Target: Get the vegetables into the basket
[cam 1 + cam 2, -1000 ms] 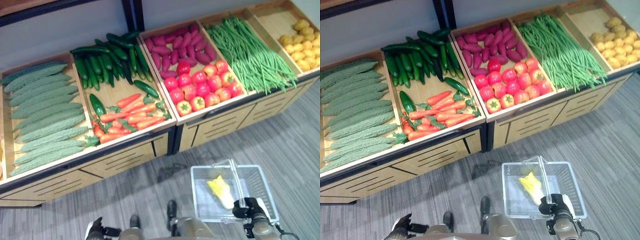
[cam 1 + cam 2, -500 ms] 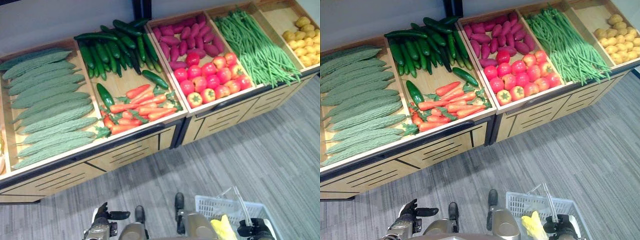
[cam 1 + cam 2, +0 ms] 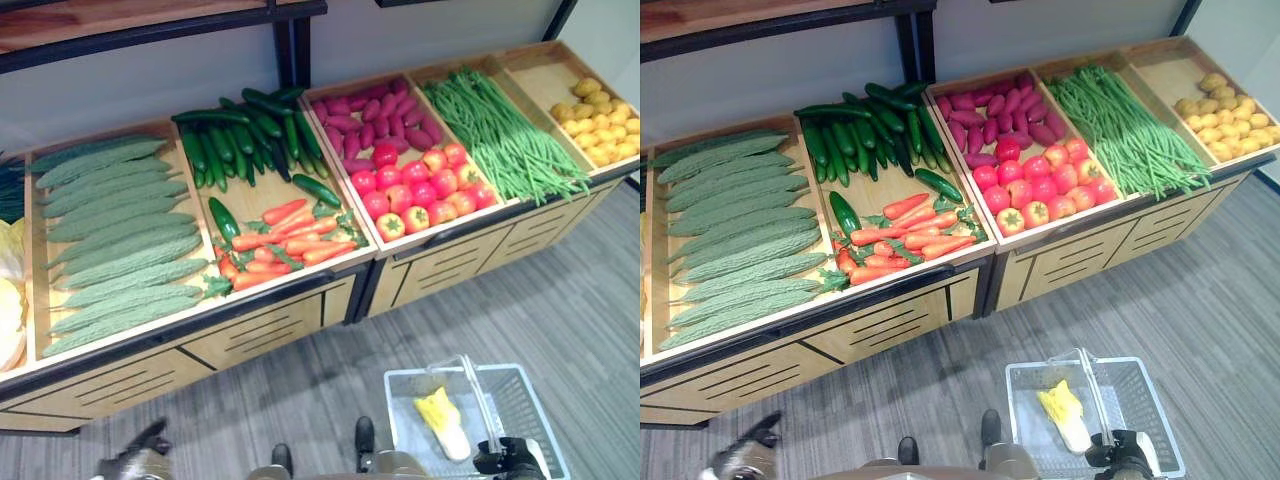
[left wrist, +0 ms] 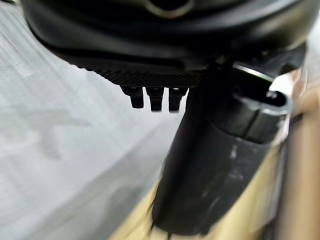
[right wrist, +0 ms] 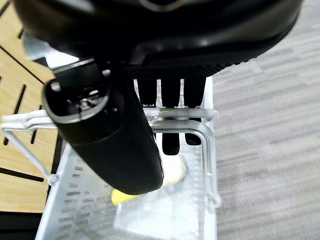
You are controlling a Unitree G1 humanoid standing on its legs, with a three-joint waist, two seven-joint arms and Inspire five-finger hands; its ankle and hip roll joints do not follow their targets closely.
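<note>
Right hand (image 5: 165, 95): fingers curled round the handle (image 5: 175, 117) of the basket (image 3: 1140, 385), which hangs low over the grey floor (image 3: 1200, 300) at the robot's right. One clear plastic basket, one vegetable in it: a pale yellow-green leafy cabbage (image 3: 1064, 412), lying on the basket bottom.

Left hand (image 3: 135, 462): at the lower left edge of the eye views, over the floor, fingers straight in its wrist view (image 4: 155, 97), holding nothing.

Counter (image 3: 890, 320): wooden display, slanted bins side by side, not touched by either hand. Contents from left to right:
- bitter gourds (image 3: 735, 230), roughly eleven, in a column
- cucumbers (image 3: 865, 125), more than a dozen, at the back of the second bin; two more lie apart nearer the front
- carrots (image 3: 902, 240), about ten, at the front of the same bin
- purple sweet potatoes (image 3: 995, 110), a pile, uncounted
- tomatoes (image 3: 1040, 185), about fifteen, in front of the sweet potatoes
- long green beans (image 3: 1120, 125), one large bundle
- yellow potatoes (image 3: 1220, 115), a heap, uncounted
</note>
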